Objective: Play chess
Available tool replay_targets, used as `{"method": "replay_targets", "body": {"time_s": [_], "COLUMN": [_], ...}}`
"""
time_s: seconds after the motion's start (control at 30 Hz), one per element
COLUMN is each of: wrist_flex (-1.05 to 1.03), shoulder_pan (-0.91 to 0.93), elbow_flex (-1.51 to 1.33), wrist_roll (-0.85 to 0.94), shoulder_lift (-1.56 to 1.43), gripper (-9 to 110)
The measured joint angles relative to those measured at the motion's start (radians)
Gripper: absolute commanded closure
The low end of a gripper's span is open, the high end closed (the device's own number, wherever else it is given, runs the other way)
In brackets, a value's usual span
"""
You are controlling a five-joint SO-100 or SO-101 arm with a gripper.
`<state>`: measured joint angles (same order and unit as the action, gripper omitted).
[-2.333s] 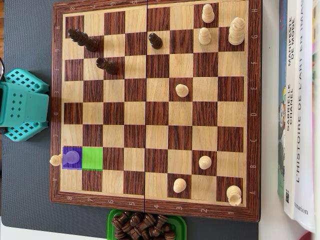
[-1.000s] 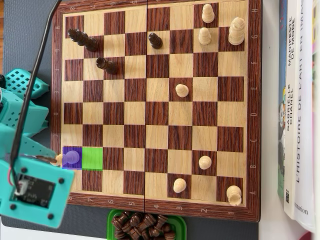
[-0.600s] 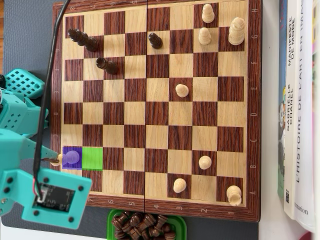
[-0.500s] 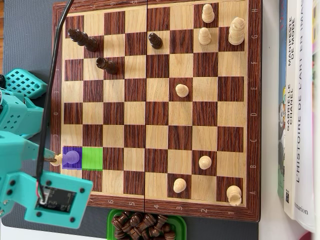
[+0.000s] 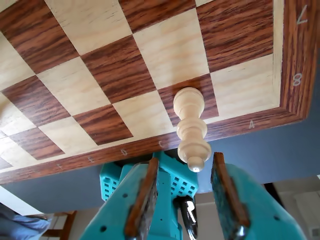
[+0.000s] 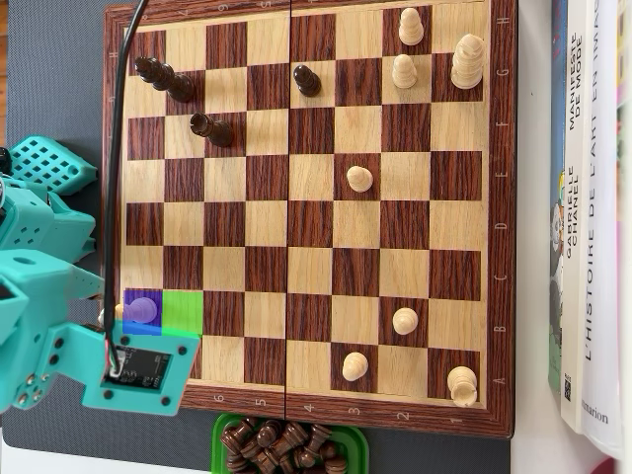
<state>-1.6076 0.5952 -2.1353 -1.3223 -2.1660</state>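
The wooden chessboard fills the upper part of the wrist view. A light wooden piece stands on a dark square beside the board's lettered rim, near the 8 corner. My teal gripper is open, with one brown-padded finger on each side of the piece's rounded head and a gap on both sides. In the overhead view the same piece stands on a purple-marked square at the board's lower left, with a green-marked square just to its right. My arm reaches in from the left edge.
Three dark pieces stand at the upper left and several light pieces on the right half. A green tray of dark pieces sits below the board. Books lie along the right. A black cable runs over the left files.
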Motion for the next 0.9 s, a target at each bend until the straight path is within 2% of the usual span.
{"method": "replay_targets", "body": {"time_s": [0.57,0.9], "wrist_flex": [0.035,0.097], "shoulder_pan": [0.034,0.034], "elbow_flex": [0.0,-0.098], "wrist_roll": [0.0,0.0], "shoulder_lift": [0.006,0.006], "gripper": [85,85]}}
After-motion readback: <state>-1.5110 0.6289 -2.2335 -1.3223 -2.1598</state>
